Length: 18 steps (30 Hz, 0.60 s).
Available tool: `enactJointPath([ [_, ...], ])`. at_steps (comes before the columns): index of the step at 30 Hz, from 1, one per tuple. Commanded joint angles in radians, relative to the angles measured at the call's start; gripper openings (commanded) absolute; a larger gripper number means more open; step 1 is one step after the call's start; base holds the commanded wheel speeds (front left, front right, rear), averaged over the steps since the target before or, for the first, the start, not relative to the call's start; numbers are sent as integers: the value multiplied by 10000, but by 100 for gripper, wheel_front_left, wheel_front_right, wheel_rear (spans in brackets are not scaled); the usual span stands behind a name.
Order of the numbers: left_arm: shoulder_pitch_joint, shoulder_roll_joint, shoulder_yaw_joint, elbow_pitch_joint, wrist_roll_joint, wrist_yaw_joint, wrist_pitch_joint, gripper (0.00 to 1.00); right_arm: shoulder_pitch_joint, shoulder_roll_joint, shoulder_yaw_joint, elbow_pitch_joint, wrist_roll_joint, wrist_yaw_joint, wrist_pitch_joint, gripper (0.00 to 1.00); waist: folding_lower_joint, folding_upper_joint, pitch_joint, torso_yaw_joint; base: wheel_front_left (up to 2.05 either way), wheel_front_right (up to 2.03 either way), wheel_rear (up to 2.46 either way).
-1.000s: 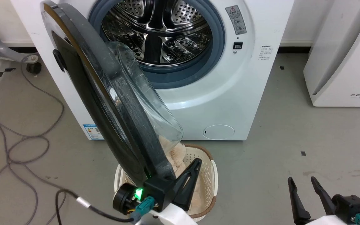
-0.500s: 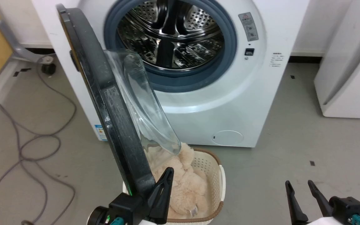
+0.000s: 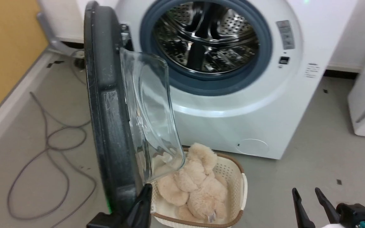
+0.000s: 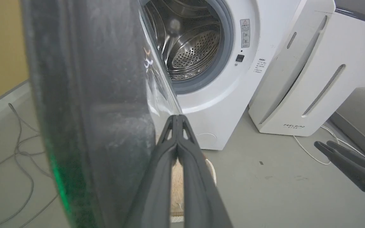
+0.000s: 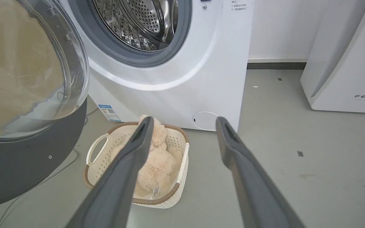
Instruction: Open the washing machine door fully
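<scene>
Basket (image 3: 243, 193) with plush toy (image 3: 198, 186) beside open door (image 3: 106, 110); left jaws pressed together, right jaws spread.

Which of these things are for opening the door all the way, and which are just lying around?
For the job:
- washing machine door
- washing machine
- left hand, shut, at the door's lower edge

Just lying about:
- basket on the floor
- fluffy toy inside it
- cable on the floor
- white unit beside the machine
- right hand, open, holding nothing
</scene>
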Motion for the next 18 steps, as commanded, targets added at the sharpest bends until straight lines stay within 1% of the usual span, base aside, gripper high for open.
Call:
enactJointPath([
  [1, 205, 67, 122, -63, 69, 117, -4, 0, 220, 30, -50, -64, -10, 6, 28, 100, 0, 0, 1, 287, 0, 0, 0],
  [5, 322, 228, 448, -77, 121, 304, -109, 0, 231, 30, -121, -143, -17, 6, 51, 100, 0, 0, 77, 624, 0, 0, 0],
  [9, 292, 372, 1012, 118, -37, 470, -296, 0, 152, 30, -165, -213, 20, 6, 36, 100, 0, 0, 242, 869, 0, 0, 0],
  [14, 65, 641, 1983, 794, -438, 594, -600, 0, 71, 30, -114, -204, 20, 6, 37, 100, 0, 0, 326, 937, 0, 0, 0],
  [18, -236, 921, 2932, 1473, -910, 593, -1007, 0, 37, 30, -137, -196, -16, 6, 48, 100, 0, 0, 349, 899, 0, 0, 0],
])
